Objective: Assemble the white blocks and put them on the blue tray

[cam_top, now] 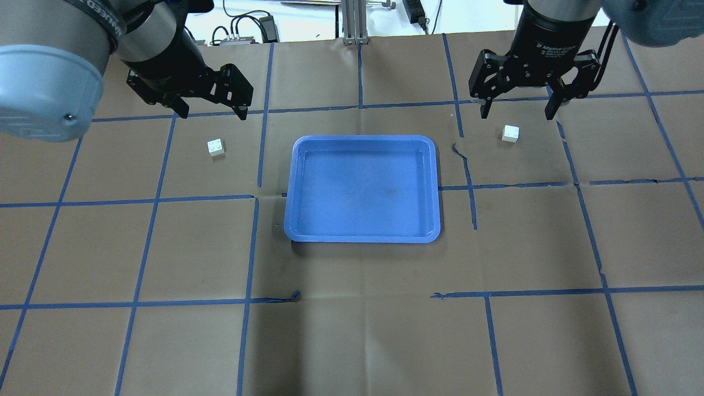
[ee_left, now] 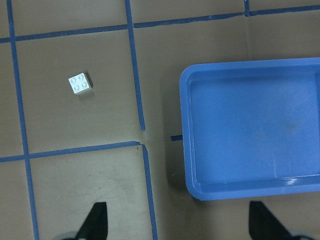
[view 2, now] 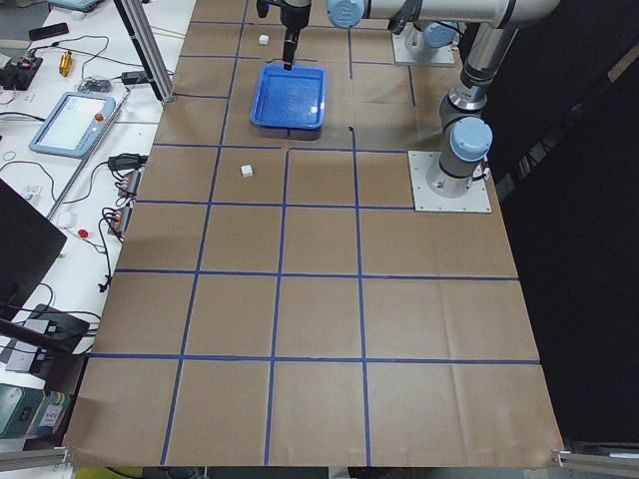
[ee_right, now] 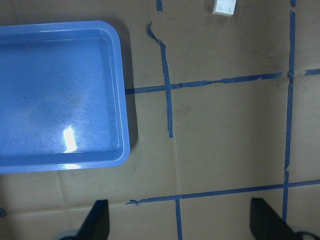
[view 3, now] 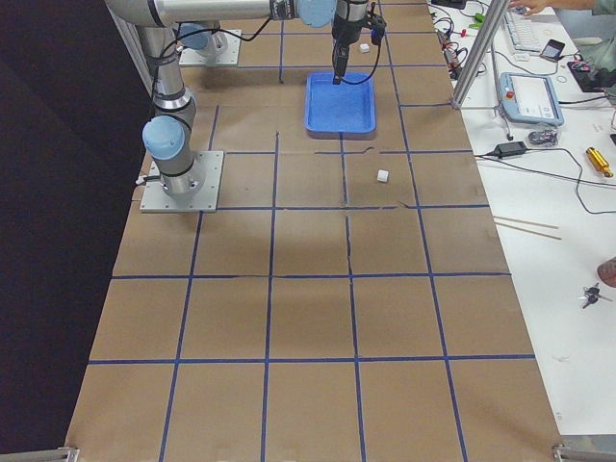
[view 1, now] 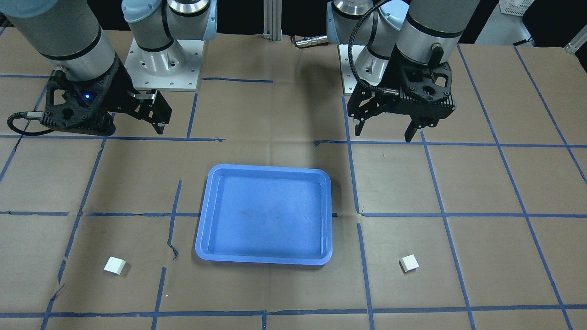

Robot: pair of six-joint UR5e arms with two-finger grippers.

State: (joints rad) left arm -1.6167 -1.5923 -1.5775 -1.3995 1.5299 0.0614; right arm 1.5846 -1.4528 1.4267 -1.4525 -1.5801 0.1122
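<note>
The blue tray [cam_top: 363, 237] lies empty at the table's middle, and its rim [view 1: 263, 260] also shows in the front view. One white block [cam_top: 216, 147] sits studs up to the tray's left, just in front of my left gripper [cam_top: 212, 113], which hovers open and empty. The left wrist view shows this block [ee_left: 80, 84] and the tray [ee_left: 186, 150]. The other white block [cam_top: 510, 133] lies to the tray's right, below my open, empty right gripper [cam_top: 517, 114]. The right wrist view shows it [ee_right: 224, 6] at the top edge. The blocks are apart.
Brown paper with blue tape lines [cam_top: 258, 137] covers the table. The tape is torn near the tray's right side [cam_top: 459, 151]. The arm bases [view 1: 160, 64] stand at the robot's edge. A bench with cables and a pendant [view 2: 70, 120] stands along one side of the table.
</note>
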